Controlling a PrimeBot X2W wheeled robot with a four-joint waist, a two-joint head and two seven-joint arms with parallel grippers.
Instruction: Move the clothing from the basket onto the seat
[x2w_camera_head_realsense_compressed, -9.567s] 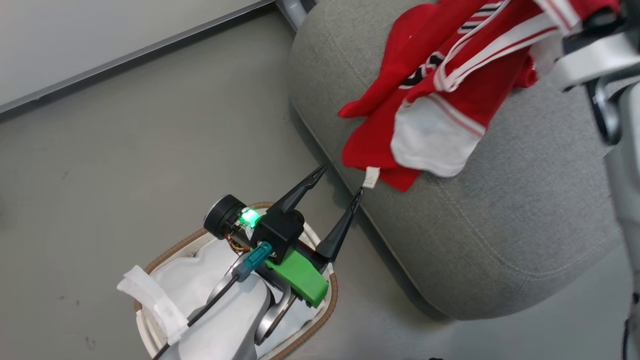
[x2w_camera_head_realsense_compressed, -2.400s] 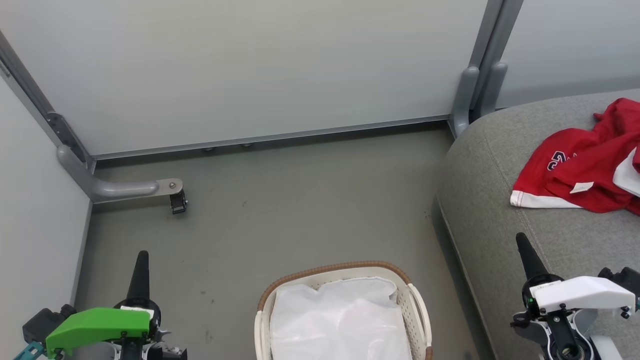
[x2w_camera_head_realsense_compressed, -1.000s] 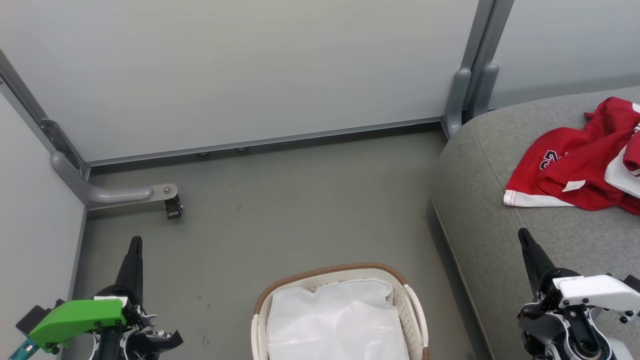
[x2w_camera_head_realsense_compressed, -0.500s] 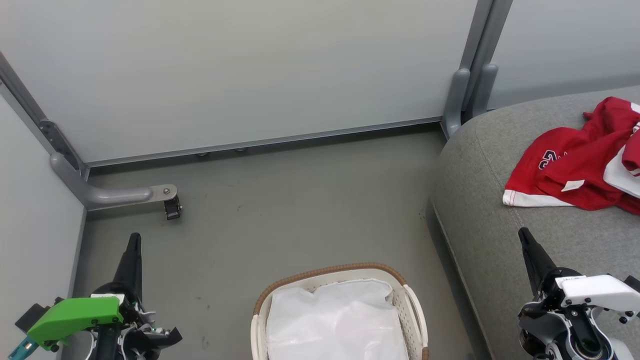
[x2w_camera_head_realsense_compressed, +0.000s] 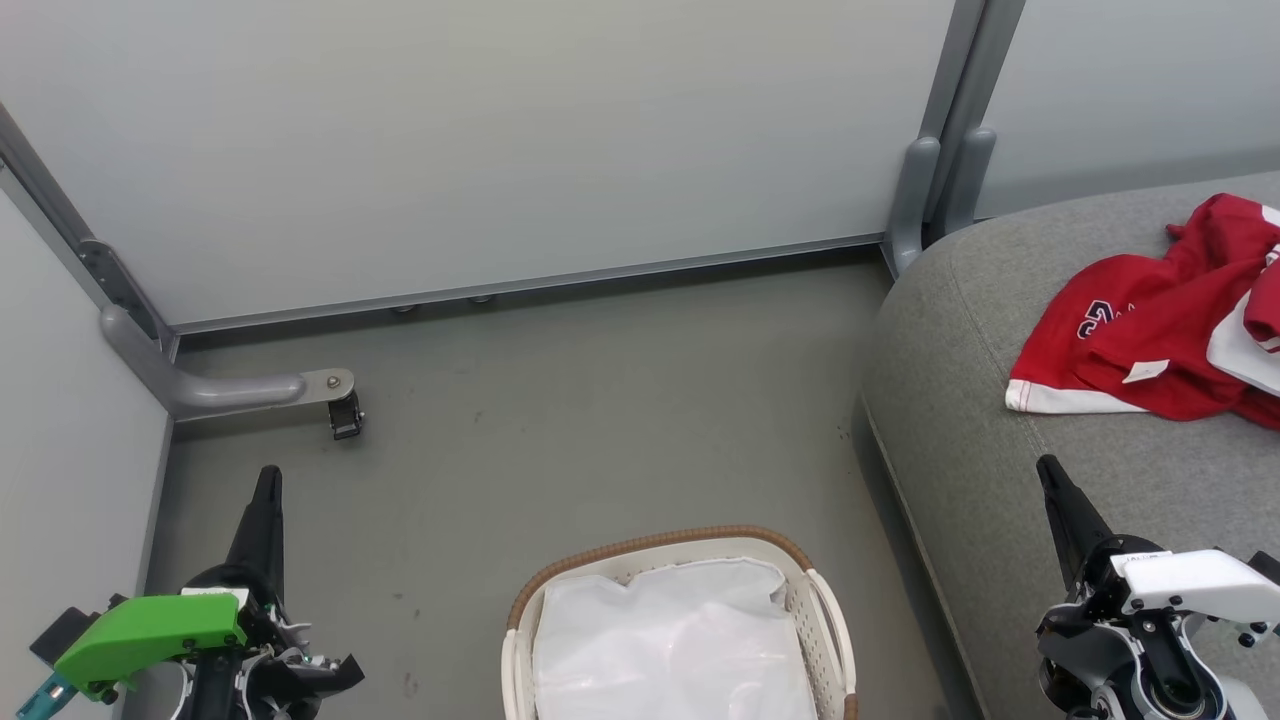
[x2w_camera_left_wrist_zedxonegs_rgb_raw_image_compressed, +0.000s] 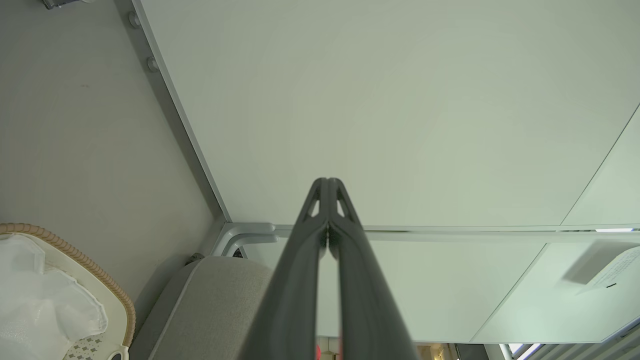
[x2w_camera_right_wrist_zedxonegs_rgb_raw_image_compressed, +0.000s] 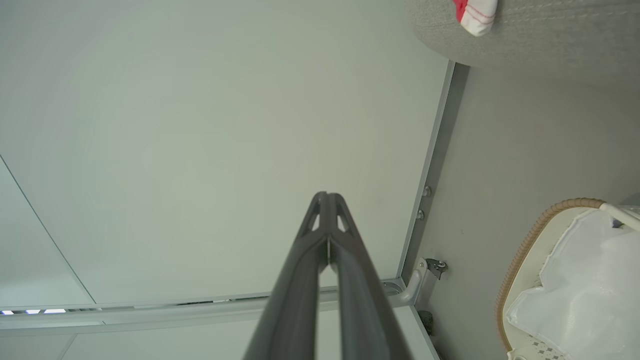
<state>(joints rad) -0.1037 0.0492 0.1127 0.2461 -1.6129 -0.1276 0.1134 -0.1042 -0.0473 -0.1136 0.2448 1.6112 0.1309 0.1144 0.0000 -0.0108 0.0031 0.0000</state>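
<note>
The red clothing (x2w_camera_head_realsense_compressed: 1150, 340) with white trim and a navy number lies crumpled on the grey seat (x2w_camera_head_realsense_compressed: 1000, 470) at the right; a corner of the clothing (x2w_camera_right_wrist_zedxonegs_rgb_raw_image_compressed: 472, 15) also shows in the right wrist view. The white basket (x2w_camera_head_realsense_compressed: 660, 545) with a brown rim stands on the floor at bottom centre, holding just its white liner (x2w_camera_head_realsense_compressed: 670, 645). My left gripper (x2w_camera_head_realsense_compressed: 267, 480) is shut and empty at the lower left, well left of the basket. Over the seat's front edge, my right gripper (x2w_camera_head_realsense_compressed: 1046, 468) is shut and empty.
Pale partition walls (x2w_camera_head_realsense_compressed: 520, 140) close off the back and left. A grey post foot with a caster (x2w_camera_head_realsense_compressed: 345, 415) sits on the floor at the left, and a grey post (x2w_camera_head_realsense_compressed: 940, 170) rises at the seat's far corner.
Long ago the right arm held the clothing over the seat and the left gripper stood open above the basket. Over the last second nothing has visibly changed.
</note>
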